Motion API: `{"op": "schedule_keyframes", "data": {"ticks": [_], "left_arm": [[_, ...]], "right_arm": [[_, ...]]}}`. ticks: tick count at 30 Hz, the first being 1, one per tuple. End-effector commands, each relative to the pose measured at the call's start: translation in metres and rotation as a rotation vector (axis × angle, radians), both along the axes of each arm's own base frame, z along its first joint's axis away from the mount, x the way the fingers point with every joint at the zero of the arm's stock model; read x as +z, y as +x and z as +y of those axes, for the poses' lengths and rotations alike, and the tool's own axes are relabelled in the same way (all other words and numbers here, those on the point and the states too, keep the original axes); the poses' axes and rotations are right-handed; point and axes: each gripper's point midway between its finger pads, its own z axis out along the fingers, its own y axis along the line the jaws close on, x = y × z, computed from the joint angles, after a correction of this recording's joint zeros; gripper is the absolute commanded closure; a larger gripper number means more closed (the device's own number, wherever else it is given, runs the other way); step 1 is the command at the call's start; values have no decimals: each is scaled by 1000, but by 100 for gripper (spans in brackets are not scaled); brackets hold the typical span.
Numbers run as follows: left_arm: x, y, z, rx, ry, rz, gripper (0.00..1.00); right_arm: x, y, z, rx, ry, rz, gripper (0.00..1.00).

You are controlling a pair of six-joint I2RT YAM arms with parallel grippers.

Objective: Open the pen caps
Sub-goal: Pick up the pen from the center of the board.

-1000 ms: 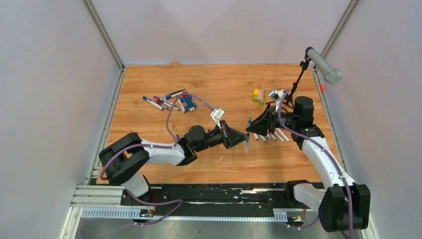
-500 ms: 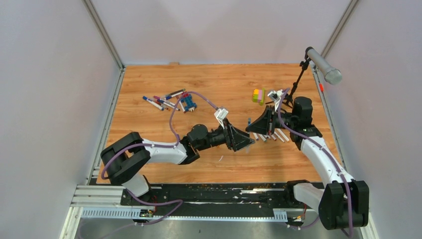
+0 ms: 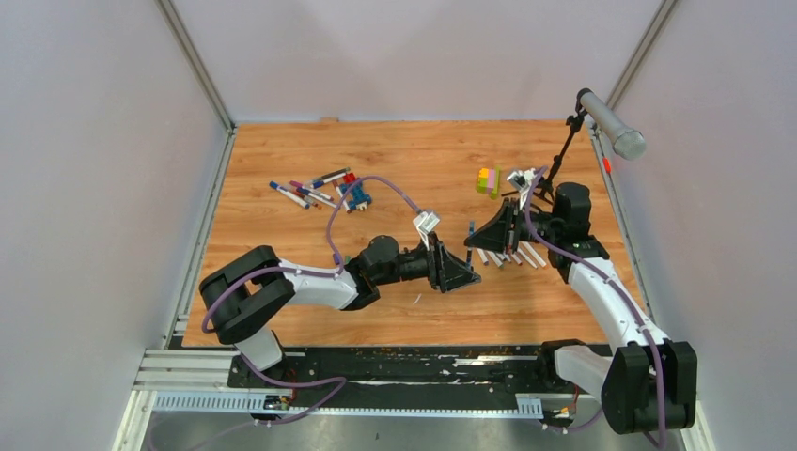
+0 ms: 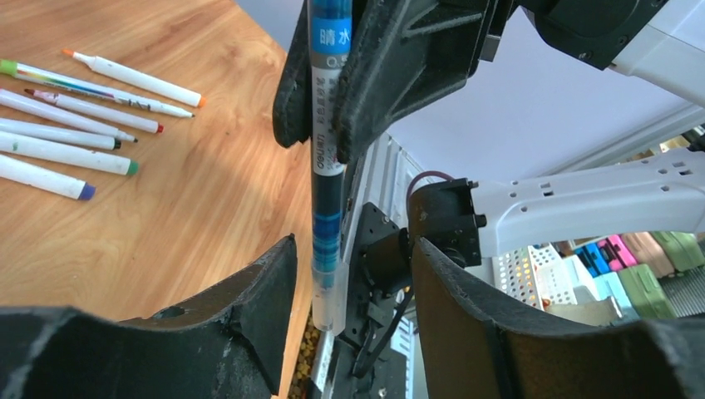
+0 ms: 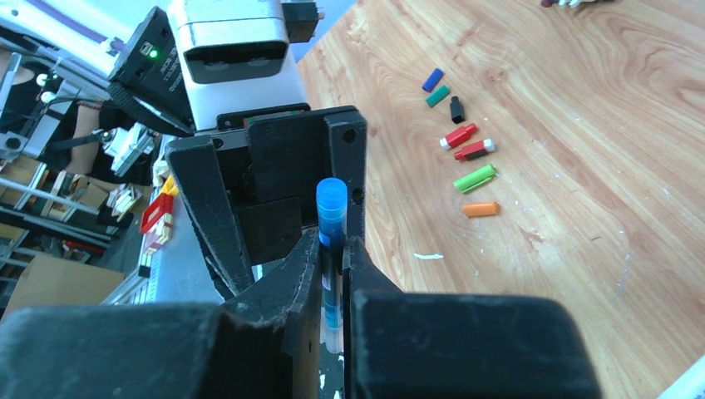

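Note:
A blue pen (image 4: 327, 166) hangs upright with my right gripper (image 5: 334, 249) shut on its barrel. Its blue rear end (image 5: 331, 199) sticks out past the right fingers (image 4: 399, 75). My left gripper (image 4: 351, 266) is open around the pen's clear lower end, with a gap on each side. In the top view the two grippers meet mid-table, left gripper (image 3: 467, 272) just below right gripper (image 3: 477, 235). Several loose pen caps (image 5: 460, 135) in mixed colours lie on the wood. Uncapped pens (image 4: 83, 108) lie in a row beside the right arm.
More capped pens (image 3: 305, 193) lie at the back left beside a blue-and-red brick figure (image 3: 355, 194). A yellow-green-pink block stack (image 3: 488, 180) and a microphone on its stand (image 3: 611, 122) are at the back right. Walls close in the table (image 3: 414, 150) on three sides.
My right gripper has shut on the blue pen. My left gripper, shut a second ago, has opened, and the left arm has shifted slightly right towards the right gripper.

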Motion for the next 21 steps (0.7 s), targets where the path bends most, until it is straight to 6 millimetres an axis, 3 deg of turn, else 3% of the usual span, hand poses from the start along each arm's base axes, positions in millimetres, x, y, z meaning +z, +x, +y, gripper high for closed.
{"op": "schedule_keyframes", "data": {"ticks": [1, 6, 14, 16, 21], "left_arm": [[-3, 2, 0, 25, 15, -10, 42], [-17, 15, 4, 114, 128, -4, 49], [-14, 24, 4, 171, 186, -6, 73], [-10, 24, 4, 173, 190, -12, 73], [-1, 25, 5, 185, 177, -26, 61]], "right_arm": [[12, 15, -5, -71, -20, -73, 100], [9, 28, -9, -177, -39, -30, 100], [7, 30, -8, -211, -39, -12, 100], [7, 29, -7, -208, -40, -14, 100], [6, 30, -7, -211, -42, -13, 100]]}}
